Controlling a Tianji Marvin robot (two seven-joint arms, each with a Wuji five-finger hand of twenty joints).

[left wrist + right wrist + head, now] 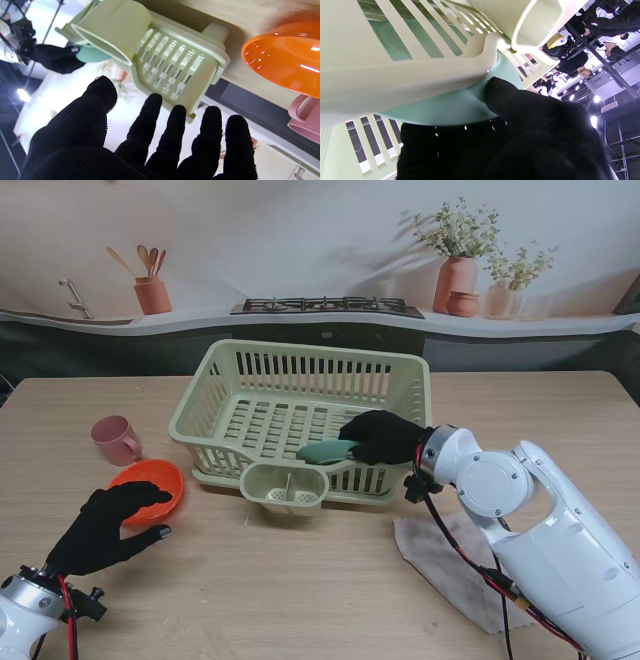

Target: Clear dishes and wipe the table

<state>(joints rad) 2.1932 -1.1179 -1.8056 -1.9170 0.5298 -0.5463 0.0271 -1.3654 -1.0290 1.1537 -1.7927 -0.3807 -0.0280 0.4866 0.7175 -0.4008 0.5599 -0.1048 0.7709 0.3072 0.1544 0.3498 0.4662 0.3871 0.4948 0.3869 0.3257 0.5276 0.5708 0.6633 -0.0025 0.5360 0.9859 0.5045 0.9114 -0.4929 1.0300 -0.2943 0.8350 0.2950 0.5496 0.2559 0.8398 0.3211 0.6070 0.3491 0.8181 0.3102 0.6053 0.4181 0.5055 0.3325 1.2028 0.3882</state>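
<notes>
- The right hand (383,435) grips a teal plate (326,451), its black-gloved fingers closed on the plate's edge, and holds it over the near rim of the dish rack (300,370).
- In the right wrist view the thumb (505,97) presses on the plate (450,107), which sits right against the rack's rim (395,75).
- The pale green dish rack stands at the middle of the table (300,600), closer to its far edge, with a small cutlery cup (283,489) fixed on its near side.
- The left hand (108,525) hovers near the table's left near corner, fingers spread and holding nothing; the left wrist view shows all five fingers (175,130) apart.
- An orange bowl (147,488) lies just beyond the left hand's fingertips, to the left of the rack.
- A pink mug (115,440) stands just beyond the bowl, closer to the left edge.
- A crumpled grey cloth (450,565) lies flat toward the table's right near corner, partly under the right arm.
</notes>
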